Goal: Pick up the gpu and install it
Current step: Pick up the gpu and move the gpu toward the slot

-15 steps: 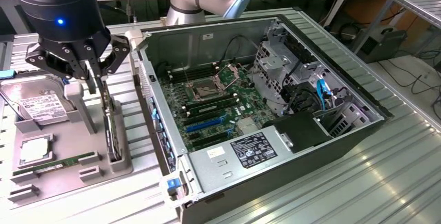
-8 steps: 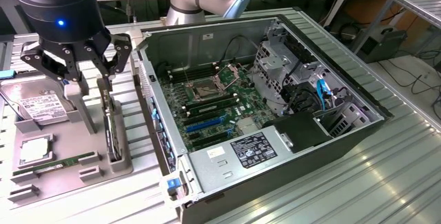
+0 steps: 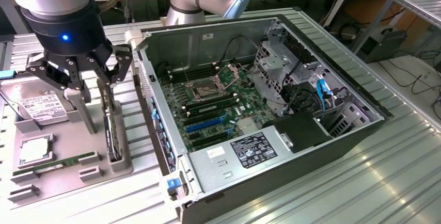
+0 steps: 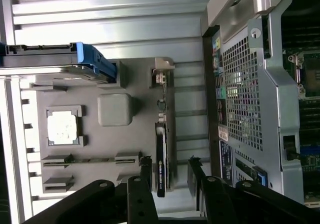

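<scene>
End effector (image 3: 93, 82) hangs partly open in the exterior view, empty above the gpu (image 3: 112, 131), which stands on edge in a grey holder (image 3: 65, 136) on the worktop beside the computer case (image 3: 296, 177), while the wrist view puts its fingers (image 4: 146, 171) either side of the card, seemingly not touching it.

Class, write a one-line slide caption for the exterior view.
Open gripper over the gpu standing on edge in a grey parts tray, beside the open computer case.

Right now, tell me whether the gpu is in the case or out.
Out: the gpu stands on edge in the grey holder tray beside the computer case.
</scene>
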Motion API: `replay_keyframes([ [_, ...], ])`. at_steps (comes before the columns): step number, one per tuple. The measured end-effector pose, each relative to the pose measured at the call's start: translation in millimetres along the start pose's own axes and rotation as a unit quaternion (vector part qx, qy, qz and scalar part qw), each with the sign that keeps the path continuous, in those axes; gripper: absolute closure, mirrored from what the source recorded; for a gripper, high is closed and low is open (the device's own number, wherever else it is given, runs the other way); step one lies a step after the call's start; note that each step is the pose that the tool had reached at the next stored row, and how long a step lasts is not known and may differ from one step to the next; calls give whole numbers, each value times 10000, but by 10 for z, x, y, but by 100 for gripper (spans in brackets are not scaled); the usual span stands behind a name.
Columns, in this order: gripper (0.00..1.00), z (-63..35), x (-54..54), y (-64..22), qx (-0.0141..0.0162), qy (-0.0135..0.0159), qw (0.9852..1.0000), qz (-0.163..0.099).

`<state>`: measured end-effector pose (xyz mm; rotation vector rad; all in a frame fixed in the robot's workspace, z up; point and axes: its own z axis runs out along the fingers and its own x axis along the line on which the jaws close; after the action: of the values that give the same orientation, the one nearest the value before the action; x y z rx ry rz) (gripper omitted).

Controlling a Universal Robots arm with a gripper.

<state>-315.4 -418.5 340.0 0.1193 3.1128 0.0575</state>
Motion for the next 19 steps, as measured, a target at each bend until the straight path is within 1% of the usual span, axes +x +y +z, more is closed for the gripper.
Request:
replay_keyframes([
  [6, 58, 147, 10, -24, 0, -1, 10000, 19],
  [13, 58, 370, 30, -70, 3, -5, 9999, 115],
  [19, 58, 485, 37, -86, 4, -6, 9999, 148],
])
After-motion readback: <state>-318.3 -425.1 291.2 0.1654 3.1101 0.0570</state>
